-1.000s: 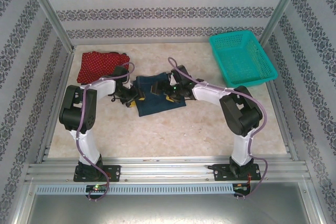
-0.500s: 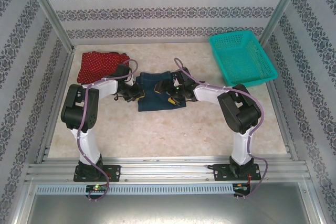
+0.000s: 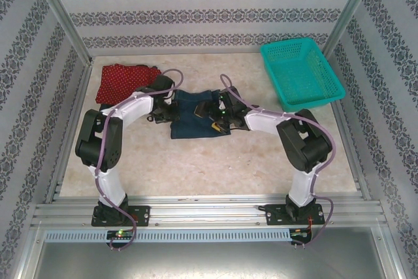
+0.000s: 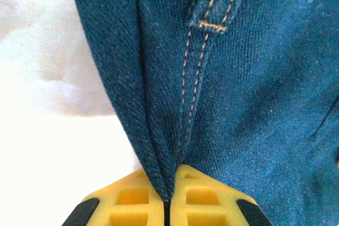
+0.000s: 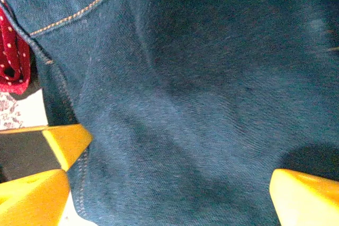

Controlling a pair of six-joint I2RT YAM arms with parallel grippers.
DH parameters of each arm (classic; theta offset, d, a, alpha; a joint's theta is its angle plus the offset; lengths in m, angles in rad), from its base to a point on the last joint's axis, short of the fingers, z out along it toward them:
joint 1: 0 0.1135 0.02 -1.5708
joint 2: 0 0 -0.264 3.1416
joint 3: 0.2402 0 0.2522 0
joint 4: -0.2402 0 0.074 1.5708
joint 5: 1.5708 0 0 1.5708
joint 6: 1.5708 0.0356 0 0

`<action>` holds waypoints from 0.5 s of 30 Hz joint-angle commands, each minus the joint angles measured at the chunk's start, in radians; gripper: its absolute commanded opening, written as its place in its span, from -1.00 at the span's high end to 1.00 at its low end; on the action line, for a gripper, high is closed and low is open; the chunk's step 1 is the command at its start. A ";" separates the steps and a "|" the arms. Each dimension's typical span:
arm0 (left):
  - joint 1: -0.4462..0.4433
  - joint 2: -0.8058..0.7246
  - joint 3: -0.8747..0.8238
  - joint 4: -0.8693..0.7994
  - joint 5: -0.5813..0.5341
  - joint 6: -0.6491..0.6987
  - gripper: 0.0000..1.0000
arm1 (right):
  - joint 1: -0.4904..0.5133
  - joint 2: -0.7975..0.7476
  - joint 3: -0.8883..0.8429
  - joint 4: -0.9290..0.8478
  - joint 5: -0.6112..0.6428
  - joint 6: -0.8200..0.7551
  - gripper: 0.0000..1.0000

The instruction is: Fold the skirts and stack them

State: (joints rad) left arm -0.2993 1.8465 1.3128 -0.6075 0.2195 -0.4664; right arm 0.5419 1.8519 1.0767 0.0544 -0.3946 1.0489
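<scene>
Currently the denim skirt point(image 3: 196, 117) lies crosswise, left fingers point(image 4: 132, 205) pinching its fold, right fingers point(image 5: 307, 197) spread wide.

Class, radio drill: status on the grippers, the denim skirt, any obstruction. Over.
Left gripper shut, pinching denim skirt edge. Right gripper open over it. Red dotted skirt back left, basket back right, neither blocking.

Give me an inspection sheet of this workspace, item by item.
Surface: pale marbled table, bare near the arm bases.
Job's things: denim skirt mid-table; red dotted skirt at the far left corner.
Clutter: teal basket at the far right.
Tools: left tool shut on a fold of the denim skirt; right tool open over the same skirt.
Cables: purple cable loops above each wrist; no snag seen.
Surroundings: patterned walls, metal frame posts.
</scene>
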 commanded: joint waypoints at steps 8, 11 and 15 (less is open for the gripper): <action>-0.002 0.021 0.359 -0.380 -0.452 0.178 1.00 | -0.109 -0.220 -0.033 -0.136 0.184 -0.099 -0.96; -0.002 0.059 0.483 -0.431 -0.507 0.249 1.00 | -0.129 -0.254 -0.029 -0.175 0.202 -0.122 -0.95; -0.002 0.119 0.670 -0.495 -0.487 0.320 1.00 | -0.147 -0.280 -0.021 -0.226 0.225 -0.127 -0.96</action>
State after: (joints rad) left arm -0.3058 1.9358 1.8774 -1.0119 -0.2028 -0.2432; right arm 0.4046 1.6070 1.0550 -0.1036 -0.2077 0.9577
